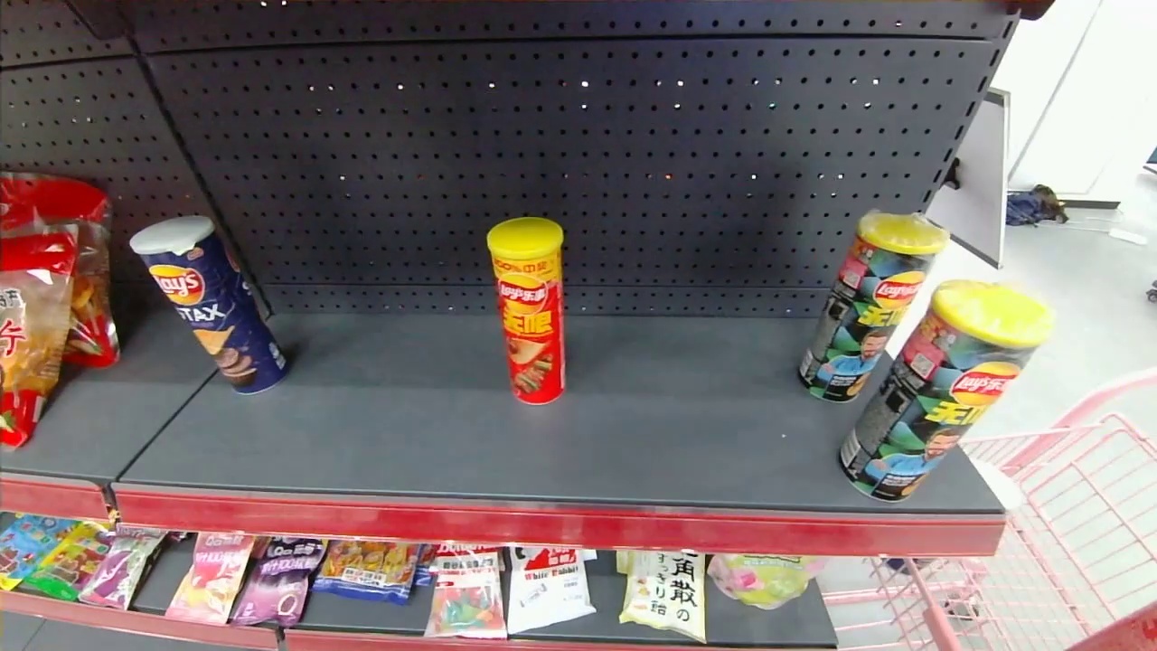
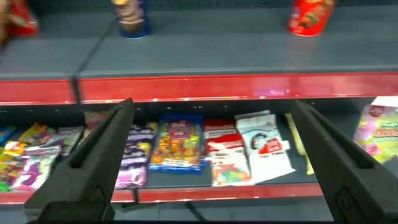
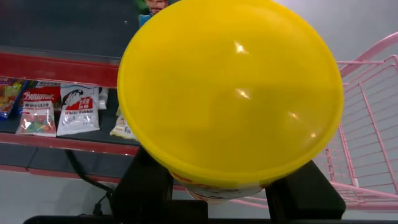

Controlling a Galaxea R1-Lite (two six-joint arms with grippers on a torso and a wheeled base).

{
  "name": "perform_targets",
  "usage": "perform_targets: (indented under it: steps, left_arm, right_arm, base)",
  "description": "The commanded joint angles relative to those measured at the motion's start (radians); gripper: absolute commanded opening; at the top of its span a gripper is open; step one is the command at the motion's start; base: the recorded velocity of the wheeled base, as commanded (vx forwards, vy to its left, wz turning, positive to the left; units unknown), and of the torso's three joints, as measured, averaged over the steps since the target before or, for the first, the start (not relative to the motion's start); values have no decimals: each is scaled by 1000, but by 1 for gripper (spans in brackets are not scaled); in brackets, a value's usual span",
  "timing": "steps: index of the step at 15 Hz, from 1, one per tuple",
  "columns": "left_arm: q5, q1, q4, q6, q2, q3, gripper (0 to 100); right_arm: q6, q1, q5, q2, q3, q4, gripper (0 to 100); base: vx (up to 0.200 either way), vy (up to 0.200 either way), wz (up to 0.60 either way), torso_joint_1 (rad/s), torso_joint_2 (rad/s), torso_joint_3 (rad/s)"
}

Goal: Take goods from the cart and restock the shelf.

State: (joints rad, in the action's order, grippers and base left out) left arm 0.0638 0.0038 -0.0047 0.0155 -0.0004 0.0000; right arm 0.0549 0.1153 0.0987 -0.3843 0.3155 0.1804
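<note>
head view: on the shelf (image 1: 578,434) a blue can (image 1: 210,303) stands at left, a red can (image 1: 529,310) at centre and two yellow-lidded cans (image 1: 872,307) at right; the pink cart (image 1: 1067,506) sits lower right.

left wrist view: the left gripper (image 2: 211,162) gapes wide and empty before snack bags (image 2: 180,143) on the lower shelf.

right wrist view: the right gripper (image 3: 224,196) clamps a yellow-lidded chip can (image 3: 230,93) at frame centre, with the cart at right.

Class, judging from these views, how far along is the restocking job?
Done: a blue can, a red can and two patterned cans stand on the shelf. In hand: the right hand grips a yellow-lidded can. To do: shelving it; the left hand is open, empty.
</note>
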Motion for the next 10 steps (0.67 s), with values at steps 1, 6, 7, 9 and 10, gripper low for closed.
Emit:
perform_targets:
  steps: [1,6,7,9,10]
  left_arm:
    - [1,1,0,0,0,0,100]
    - [-1,1,0,0,0,0,100]
    - [1,1,0,0,0,0,100]
    - [-1,1,0,0,0,0,100]
    - [-1,1,0,0,0,0,100]
  right_arm:
    - [0,0,-2,39,-7,-2,0]
    - [0,6,-25,48,-12,-6,0]
    - [2,7,-25,47,-12,-4,0]
    - [14,7,-28,47,-13,-1,0]
    - [14,7,-28,47,-13,-1,0]
  base:
    - [0,200,0,-2,-7,2]
    - [0,200,0,0,2,3]
    - [0,200,0,7,-2,2]
    - [0,200,0,5,2,2]
    - [0,200,0,-2,2,-2]
